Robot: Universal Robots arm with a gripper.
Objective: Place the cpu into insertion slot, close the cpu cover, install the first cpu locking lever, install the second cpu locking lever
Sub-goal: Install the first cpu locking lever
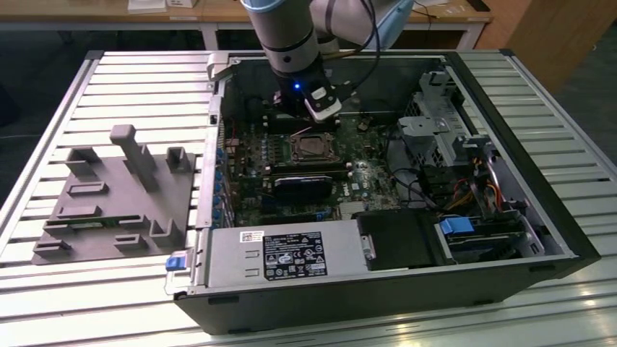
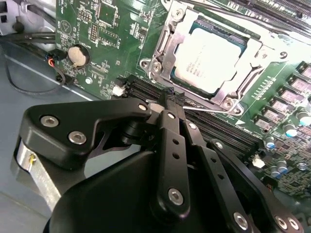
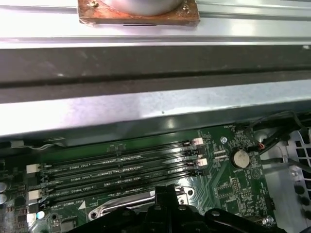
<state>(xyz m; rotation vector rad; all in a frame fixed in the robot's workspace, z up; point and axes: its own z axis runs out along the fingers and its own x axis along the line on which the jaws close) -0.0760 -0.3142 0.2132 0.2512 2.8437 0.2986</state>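
Note:
In the second wrist view the cpu (image 2: 206, 58) lies flat in the insertion slot (image 1: 311, 147) on the green board. The silver cpu cover (image 2: 167, 46) is folded down around the chip's edges. A thin metal locking lever (image 2: 214, 110) runs along the socket's near side. My gripper (image 2: 172, 99) is shut with nothing between its black fingers, and its tip sits right at that lever by the socket's corner. In the first wrist view the gripper (image 3: 165, 191) tip stands over a silver lever rod (image 3: 127, 205) beside the memory slots (image 3: 116, 172). In the exterior view the gripper (image 1: 318, 116) hangs just behind the socket.
The open computer case (image 1: 540, 144) stands on a slatted metal table (image 1: 115, 87). A dark heatsink block (image 1: 300, 184), the power supply (image 1: 279, 253) and cables (image 1: 424, 195) surround the socket. A grey fixture (image 1: 115, 195) lies at the exterior view's left.

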